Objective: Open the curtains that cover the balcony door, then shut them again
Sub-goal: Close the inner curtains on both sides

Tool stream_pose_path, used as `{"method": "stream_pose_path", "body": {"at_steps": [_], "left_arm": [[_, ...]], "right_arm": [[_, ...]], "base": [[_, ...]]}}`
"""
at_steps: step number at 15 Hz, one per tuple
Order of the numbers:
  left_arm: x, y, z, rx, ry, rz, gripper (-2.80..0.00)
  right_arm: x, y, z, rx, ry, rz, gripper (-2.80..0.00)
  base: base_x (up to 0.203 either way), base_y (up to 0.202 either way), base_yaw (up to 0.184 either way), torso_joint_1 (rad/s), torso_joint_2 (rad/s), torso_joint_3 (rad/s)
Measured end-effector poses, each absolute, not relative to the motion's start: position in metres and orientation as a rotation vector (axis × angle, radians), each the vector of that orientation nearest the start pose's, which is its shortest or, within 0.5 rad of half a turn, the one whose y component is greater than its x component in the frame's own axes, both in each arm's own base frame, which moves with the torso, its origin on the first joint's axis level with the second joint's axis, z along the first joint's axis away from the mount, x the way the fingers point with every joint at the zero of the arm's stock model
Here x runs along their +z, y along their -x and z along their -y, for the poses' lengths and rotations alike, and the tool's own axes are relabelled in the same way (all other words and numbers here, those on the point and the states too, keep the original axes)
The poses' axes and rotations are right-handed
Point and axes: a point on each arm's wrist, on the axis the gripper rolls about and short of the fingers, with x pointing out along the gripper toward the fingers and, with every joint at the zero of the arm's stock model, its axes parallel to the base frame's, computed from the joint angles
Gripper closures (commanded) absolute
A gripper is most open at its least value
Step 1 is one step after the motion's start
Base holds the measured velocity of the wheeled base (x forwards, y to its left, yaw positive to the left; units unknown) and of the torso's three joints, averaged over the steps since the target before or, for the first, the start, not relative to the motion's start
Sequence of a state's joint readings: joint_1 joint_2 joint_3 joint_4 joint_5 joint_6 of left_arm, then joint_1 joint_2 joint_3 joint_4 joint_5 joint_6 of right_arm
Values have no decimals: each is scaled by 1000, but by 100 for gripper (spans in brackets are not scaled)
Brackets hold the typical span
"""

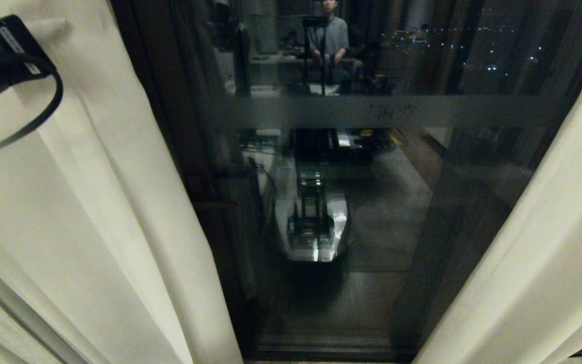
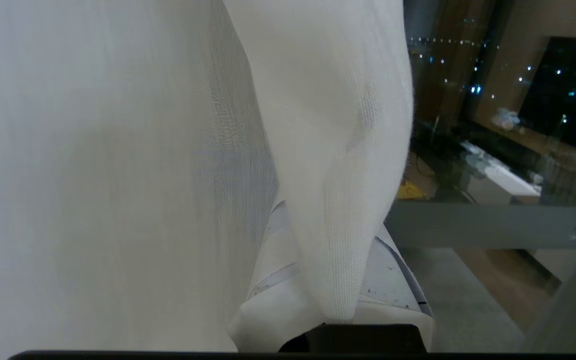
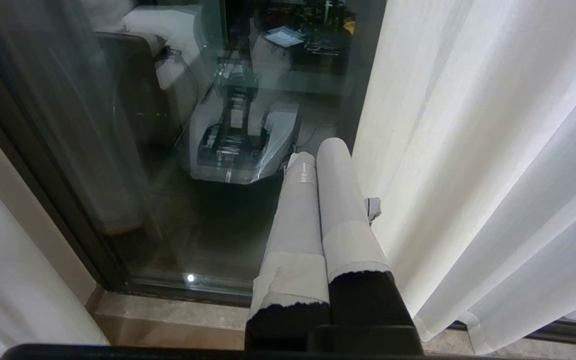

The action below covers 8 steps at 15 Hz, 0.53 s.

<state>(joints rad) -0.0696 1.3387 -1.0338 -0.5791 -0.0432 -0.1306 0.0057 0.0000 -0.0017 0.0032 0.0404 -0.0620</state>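
Currently, my view: I face the balcony door (image 1: 321, 227), a large sliding glass pane in a thick dark brown frame, and I take it as my landmark.
Curtains: two tall cream woven fabric panels; the left curtain panel (image 1: 94, 227) hangs over the door's left frame, the right curtain panel (image 1: 548, 242) over its right edge, with the middle glass bare between them.
Left gripper: from the left wrist view I see the left gripper (image 2: 338, 320), its white-wrapped fingers (image 2: 393, 285) pressed together and pinching a fold of the left curtain panel, which drapes over them just beside the glass.
Left arm: my black left arm (image 1: 3, 55) with its looped cable sits against the left curtain panel, high on the door's left side.
Right gripper: the right gripper (image 3: 318, 155) has its two paper-wrapped fingers (image 3: 340, 190) pressed together on nothing; it hangs in front of the glass near the door's lower sill, just beside the right curtain panel.
Reflections: the glass mirrors my own grey robot base (image 1: 313, 232) low in the pane, and a seated person (image 1: 329, 38) near the door's top.
Frosted band: a pale horizontal strip (image 1: 473, 108) crosses the glass below that person.
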Motion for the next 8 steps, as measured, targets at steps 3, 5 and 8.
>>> {"method": "stream_pose_path", "body": {"at_steps": [3,5,8], "left_arm": [[336,-226,18,-157,129,250,0],[333,-231,18,-164,128,237,0],[330,-238,19,-163,128,223,0]], "right_arm": [[76,23,-1,47,62,0,0],[76,23,-1,46,62,0,0],[76,23,-1,47,62,0,0]], "base": [[0,0,0,0,0,0],[0,0,0,0,0,0],[0,0,0,0,0,0]]}}
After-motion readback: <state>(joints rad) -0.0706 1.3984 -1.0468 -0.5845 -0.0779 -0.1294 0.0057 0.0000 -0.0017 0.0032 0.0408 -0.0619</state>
